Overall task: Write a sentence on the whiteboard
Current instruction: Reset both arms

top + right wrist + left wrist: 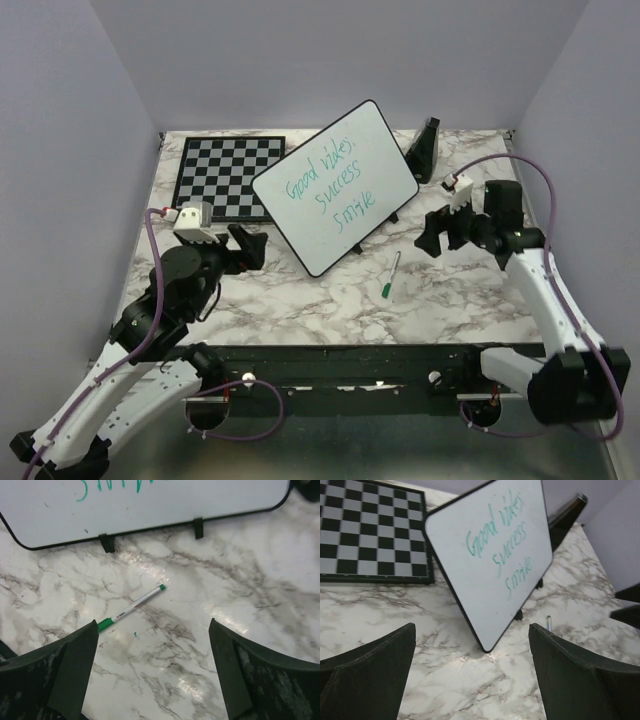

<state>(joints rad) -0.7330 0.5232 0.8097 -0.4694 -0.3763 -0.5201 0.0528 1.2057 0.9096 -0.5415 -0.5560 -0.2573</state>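
Left gripper (pixel 250 246) spread, empty | right gripper (pixel 432 234) spread, empty | whiteboard (pixel 300 232) sentence (pixel 335 186): "Good vibes Success Smile"

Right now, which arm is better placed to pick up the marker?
Right, probably. The marker lies just ahead of the open right gripper; the open left gripper sits farther off.

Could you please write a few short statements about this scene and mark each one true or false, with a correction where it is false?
1. The whiteboard carries a green sentence in three lines. True.
2. The right claw grips the marker. False: the marker lies on the table, and the right claw is open and empty.
3. In the top view, the chessboard lies right of the whiteboard. False: it lies left of it.
4. The left claw is open. True.
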